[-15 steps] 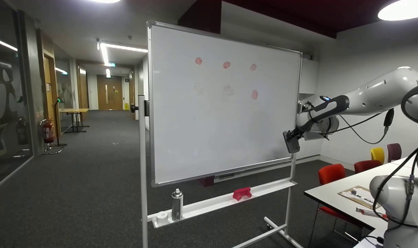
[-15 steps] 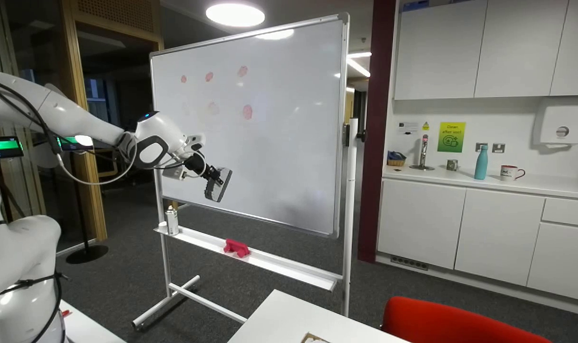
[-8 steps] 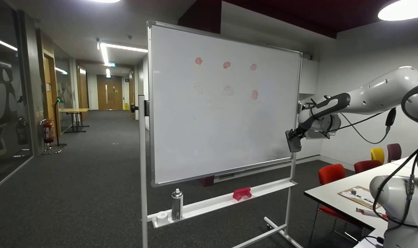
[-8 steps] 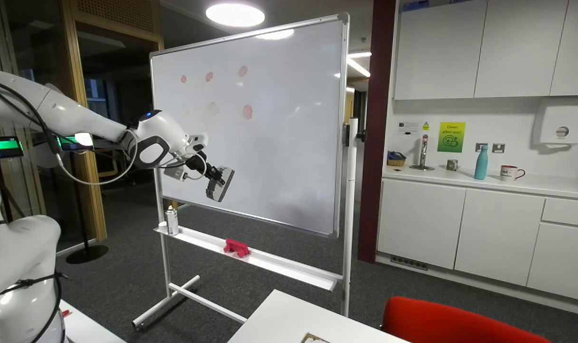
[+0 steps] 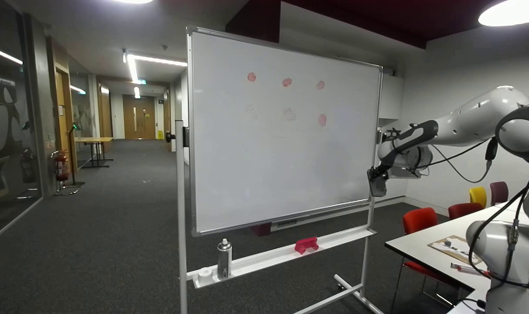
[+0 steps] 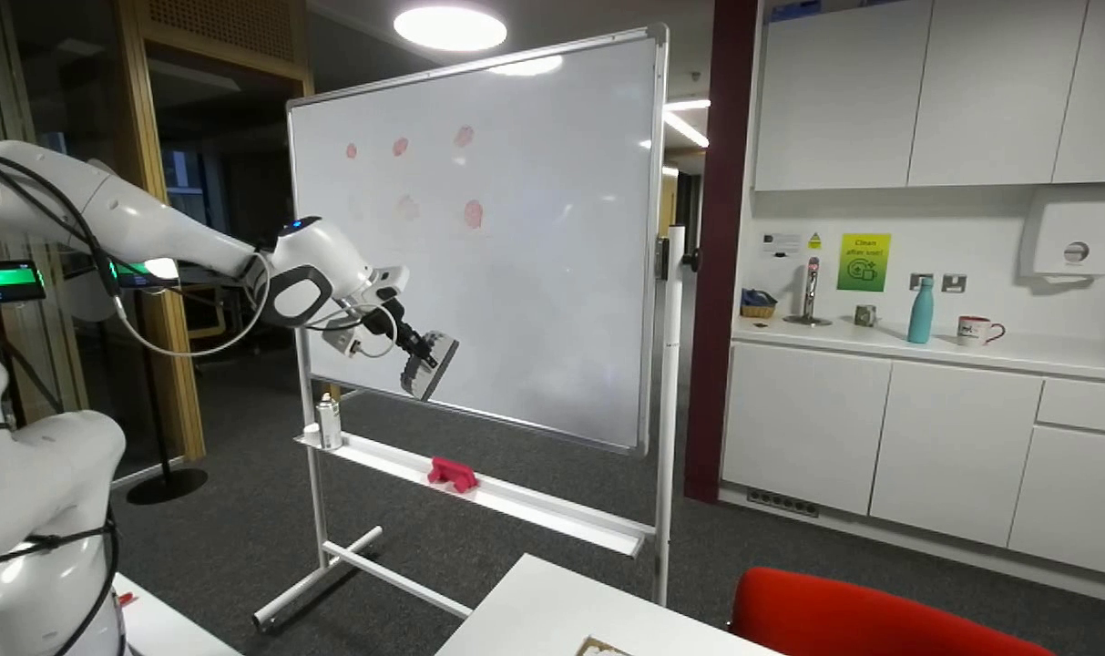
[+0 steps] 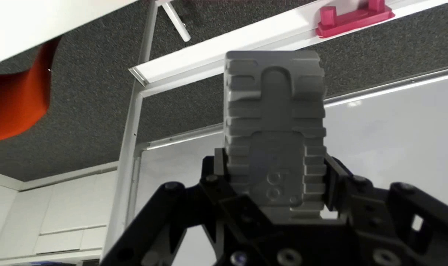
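My gripper [image 7: 275, 168] is shut on a grey ribbed whiteboard eraser [image 7: 277, 111], one finger pressed to each side; its back faces the wrist camera. In an exterior view the eraser [image 6: 432, 366] hangs tilted before the lower left of the whiteboard [image 6: 543, 301]. Seen from elsewhere, the eraser [image 5: 378, 187] overlaps the whiteboard's [image 5: 264, 174] lower right edge. It looks apart from the board, though the distance is hard to judge. Red smudges, including a round one [image 5: 322, 119] and a paler one [image 5: 289, 114], lie in two rows high on the board.
Below the board runs a white tray [image 5: 264, 261] bearing a magenta holder [image 5: 306, 245], a spray can [image 5: 224, 259] and a small white object [image 5: 205, 276]. A white table [image 5: 491, 218] and a red chair [image 6: 871, 610] stand close by.
In both exterior views the gripper and eraser have shifted right and slightly down, the eraser tilting a little more. The grip is unchanged, and the red marks look the same.
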Robot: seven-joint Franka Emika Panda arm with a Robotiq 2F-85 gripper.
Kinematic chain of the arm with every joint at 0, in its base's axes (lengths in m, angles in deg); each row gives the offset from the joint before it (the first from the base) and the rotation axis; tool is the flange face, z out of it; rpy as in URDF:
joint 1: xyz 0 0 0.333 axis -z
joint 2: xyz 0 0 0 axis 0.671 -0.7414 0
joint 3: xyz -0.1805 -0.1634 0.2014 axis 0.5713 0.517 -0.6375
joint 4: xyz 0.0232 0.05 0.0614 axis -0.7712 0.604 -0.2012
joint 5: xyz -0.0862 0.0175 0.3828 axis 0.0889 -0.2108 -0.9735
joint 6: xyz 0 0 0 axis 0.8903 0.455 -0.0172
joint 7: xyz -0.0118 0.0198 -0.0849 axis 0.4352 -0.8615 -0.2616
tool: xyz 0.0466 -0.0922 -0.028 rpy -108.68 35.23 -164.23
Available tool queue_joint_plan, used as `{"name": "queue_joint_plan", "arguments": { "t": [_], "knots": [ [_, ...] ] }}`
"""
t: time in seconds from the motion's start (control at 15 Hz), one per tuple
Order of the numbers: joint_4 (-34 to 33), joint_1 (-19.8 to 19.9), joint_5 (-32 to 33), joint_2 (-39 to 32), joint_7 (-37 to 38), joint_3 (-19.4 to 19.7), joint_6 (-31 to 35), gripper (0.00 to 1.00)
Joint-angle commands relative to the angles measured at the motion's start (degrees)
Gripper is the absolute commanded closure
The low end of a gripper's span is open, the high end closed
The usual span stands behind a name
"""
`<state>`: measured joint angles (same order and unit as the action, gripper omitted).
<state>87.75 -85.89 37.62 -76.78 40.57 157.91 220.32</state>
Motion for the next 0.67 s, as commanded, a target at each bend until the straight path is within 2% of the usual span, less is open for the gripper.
{"name": "queue_joint_plan", "arguments": {
  "t": [0.0,0.2,0.33,0.6],
  "knots": [
    [-4.52,7.96,-1.42,2.80,1.29,-0.88,-6.00,0.65],
    [-7.52,15.68,-1.31,5.54,0.91,-3.20,-9.51,0.65],
    [-10.27,22.00,1.09,7.98,0.46,-6.60,-12.35,0.65],
    [-16.79,38.22,9.06,12.93,4.04,-19.44,-20.96,0.65]
  ]
}}
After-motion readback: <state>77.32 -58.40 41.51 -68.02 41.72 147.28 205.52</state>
